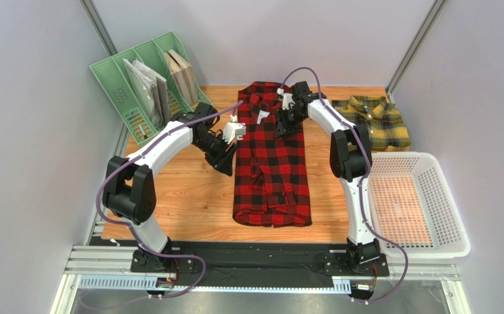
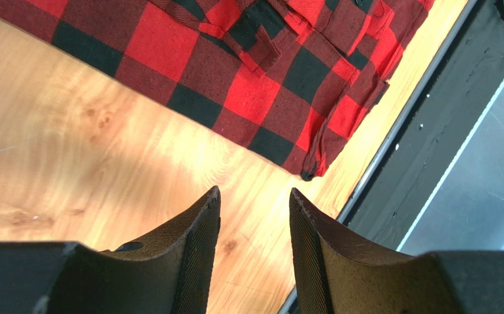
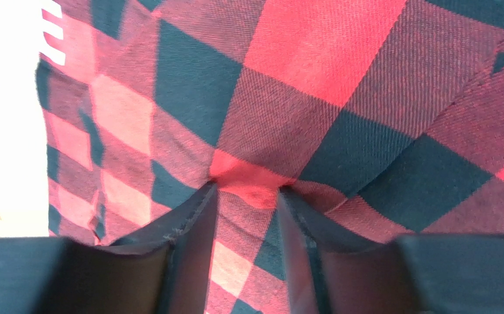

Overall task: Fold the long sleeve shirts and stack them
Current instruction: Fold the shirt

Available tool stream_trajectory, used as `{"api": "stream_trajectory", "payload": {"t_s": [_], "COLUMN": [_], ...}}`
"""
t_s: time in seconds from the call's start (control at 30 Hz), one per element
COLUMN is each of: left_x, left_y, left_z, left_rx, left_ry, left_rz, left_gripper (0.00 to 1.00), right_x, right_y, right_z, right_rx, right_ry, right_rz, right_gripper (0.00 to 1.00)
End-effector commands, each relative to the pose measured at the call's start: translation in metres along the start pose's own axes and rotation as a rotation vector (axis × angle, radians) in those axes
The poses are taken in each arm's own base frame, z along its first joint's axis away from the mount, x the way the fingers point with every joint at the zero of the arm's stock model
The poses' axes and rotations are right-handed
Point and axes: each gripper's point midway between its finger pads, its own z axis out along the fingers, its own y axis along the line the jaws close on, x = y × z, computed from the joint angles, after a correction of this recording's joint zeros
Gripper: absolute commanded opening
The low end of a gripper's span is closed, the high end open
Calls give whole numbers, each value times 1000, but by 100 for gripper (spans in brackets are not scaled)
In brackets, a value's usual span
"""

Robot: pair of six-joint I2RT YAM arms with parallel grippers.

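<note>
Looking down on a wooden surface [image 1: 182, 203] with a red-and-black plaid shirt [image 1: 272, 163] laid flat along its middle. Folded into a long narrow panel, collar end farthest from the camera, hem end nearest.

Near the shirt's far right corner, a yellow-and-green plaid shirt [image 1: 374, 121], folded small, collar showing. To the right of the red shirt's near half, a white plastic basket [image 1: 431, 216]. Off the shirt's far left corner, a green file rack [image 1: 144, 85] holding folders.

Left end effector [image 1: 225, 163] positioned over bare wood just beside the shirt's left edge, level with its middle. Seen from the left wrist, its dark textured fingers [image 2: 199, 242] a modest gap apart, nothing between them, only wood below. The shirt's left edge and hem corner lying beyond the tips, untouched.

Right end effector [image 1: 286, 124] down on the shirt's far right part, close to the collar. Seen from the right wrist, its fingers [image 3: 192, 235] pressed into the checked cloth. Narrow gap between the tips, filled by a small raised pucker of red fabric, with creases running outward from it.
</note>
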Motion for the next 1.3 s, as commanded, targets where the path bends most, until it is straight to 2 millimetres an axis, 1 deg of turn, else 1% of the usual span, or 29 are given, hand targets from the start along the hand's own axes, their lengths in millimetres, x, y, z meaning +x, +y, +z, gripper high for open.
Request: {"api": "stream_trajectory", "payload": {"t_s": [0.0, 0.03, 0.07, 0.17, 0.2, 0.27, 0.3, 0.37, 0.4, 0.43, 0.47, 0.5, 0.53, 0.6, 0.63, 0.67, 0.7, 0.73, 0.77, 0.83, 0.87, 0.97, 1.03, 1.07, 1.1, 1.13, 1.17, 1.23, 1.27], "left_x": [-25, -29, -29, -27, -27, -21, -20, -9, -8, -5, 4, 5, 15, 21, 35, 38, 33, 50, 40, 55, 56, 59, 66, 63, 70, 73, 74, 82, 84], "left_y": [2, -3, -5, -18, -22, -40, -44, -55, -57, -61, -65, -70, -73, -83, -81, -80, -86, -84, -86, -87, -87, -87, -85, -86, -87, -86, -86, -85, -85], "left_z": [-7, -8, -8, -16, -20, -35, -40, -54, -58, -61, -61, -59, -52, -38, -23, -15, -6, 8, 14, 35, 40, 58, 71, 74, 80, 86, 89, 98, 100], "left_rx": [8, 34, 43, 42, 34, -11, -37, -114, -143, -158, -169, -171, -159, -134, -129, -142, -153, -145, -180, -185, -188, -184, -175, -177, -169, -169, -177, -170, -169], "left_ry": [-63, -83, -90, -140, -159, -194, -206, -223, -230, -235, -240, -249, -238, -225, -192, -186, -209, -191, -235, -200, -192, -156, -117, -124, -106, -91, -78, -28, -15], "left_rz": [51, 78, 96, 215, 265, 419, 482, 614, 713, 773, 851, 904, 936, 1030, 1028, 1037, 1097, 1110, 1155, 1188, 1195, 1176, 1168, 1185, 1207, 1222, 1258, 1288, 1291], "left_gripper": [50, 51, 54, 59, 61, 68, 71, 82, 85, 95, 99, 99, 99, 99, 99, 98, 97, 96, 95, 92, 91, 85, 83, 83, 83, 83, 83, 81, 81], "right_x": [-55, -56, -55, -47, -36, -21, -5, 10, 13, 31, 44, 56, 81, 118, 145, 170, 185, 212, 224, 241, 258, 287, 294, 292, 300, 301, 299, 306, 302], "right_y": [34, 41, 55, 68, 73, 73, 78, 85, 90, 97, 104, 109, 121, 128, 131, 125, 120, 107, 103, 93, 85, 71, 69, 69, 68, 65, 63, 54, 54], "right_z": [-51, -65, -92, -130, -150, -171, -191, -208, -218, -230, -234, -236, -237, -229, -219, -208, -197, -176, -172, -159, -147, -126, -119, -116, -110, -107, -102, -93, -90], "right_rx": [-58, -69, -86, -73, -51, -5, 24, 33, 48, 56, 32, 19, -45, -122, -165, -193, -197, -218, -212, -200, -199, -207, -207, -197, -214, -202, -189, -192, -183], "right_ry": [-194, -210, -244, -307, -339, -373, -411, -456, -505, -535, -550, -555, -562, -495, -458, -392, -359, -301, -301, -287, -268, -192, -176, -185, -164, -153, -156, -112, -117], "right_rz": [-72, -93, -171, -302, -406, -522, -644, -752, -810, -875, -937, -1044, -1104, -1137, -1265, -1290, -1329, -1372, -1424, -1478, -1531, -1612, -1626, -1638, -1646, -1653, -1663, -1661, -1670], "right_gripper": [49, 51, 53, 62, 67, 72, 78, 84, 99, 100, 100, 100, 100, 100, 100, 100, 100, 100, 100, 100, 100, 100, 100, 100, 100, 99, 94, 88, 83]}}
